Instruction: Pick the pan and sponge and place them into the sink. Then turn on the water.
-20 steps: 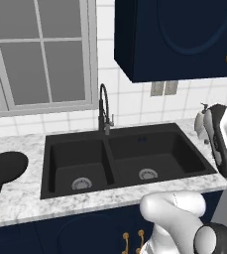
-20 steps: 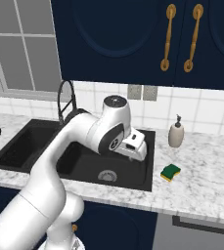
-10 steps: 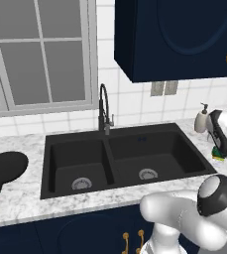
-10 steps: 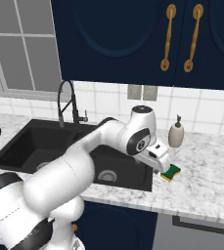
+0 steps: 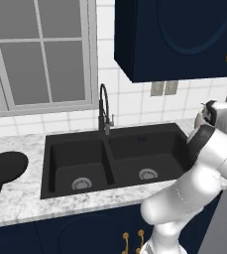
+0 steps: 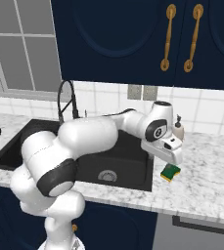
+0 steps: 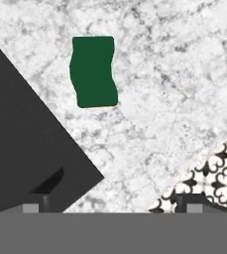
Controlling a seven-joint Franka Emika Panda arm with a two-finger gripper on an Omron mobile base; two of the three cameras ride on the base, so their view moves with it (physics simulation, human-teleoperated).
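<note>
Since approx. 1 s ago the arm has been swung further right, from over the sink's right basin to the worktop [image 6: 206,180] right of the sink [image 6: 133,183]; the end effector [image 6: 171,157] is now held just above the sponge [image 6: 171,172], w/o contact; jaws are set wide, nothing gripped; in the hand view the fingertips [image 7: 35,204] are seen far apart at the bottom edge, w/ the sponge's green scrub side up on the marble, beside the sink corner; the sponge lies near the sink's right rim, in front of the soap dispenser [image 6: 178,130]; the pan [image 5: 5,167] is left on the worktop left of the sink, handle toward the front edge; no stream is seen at the faucet [image 5: 103,106]; both basins hold nothing but drains.
</note>
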